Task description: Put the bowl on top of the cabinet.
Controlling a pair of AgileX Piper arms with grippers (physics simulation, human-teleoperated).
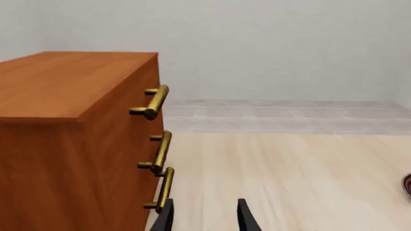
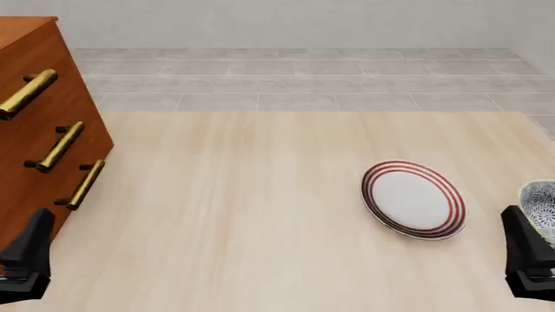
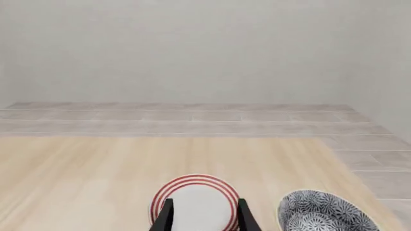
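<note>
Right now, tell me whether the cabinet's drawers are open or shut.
Shut. In the front view, the cabinet shows one flat front with no drawer pulled out; its three brass handles sit in line.

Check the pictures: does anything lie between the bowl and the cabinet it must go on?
Yes. The plate lies on the table just left of the bowl; beyond it bare table runs to the cabinet.

Wood, brass and glazed ware

The cabinet (image 2: 35,130) is smooth reddish-brown wood with shiny brass handles (image 2: 61,147); the table (image 2: 243,214) — pale, faintly grained wood, matt. The bowl (image 3: 324,211) and the red-ringed plate (image 2: 413,199) look like glazed ceramic — smooth.
</note>
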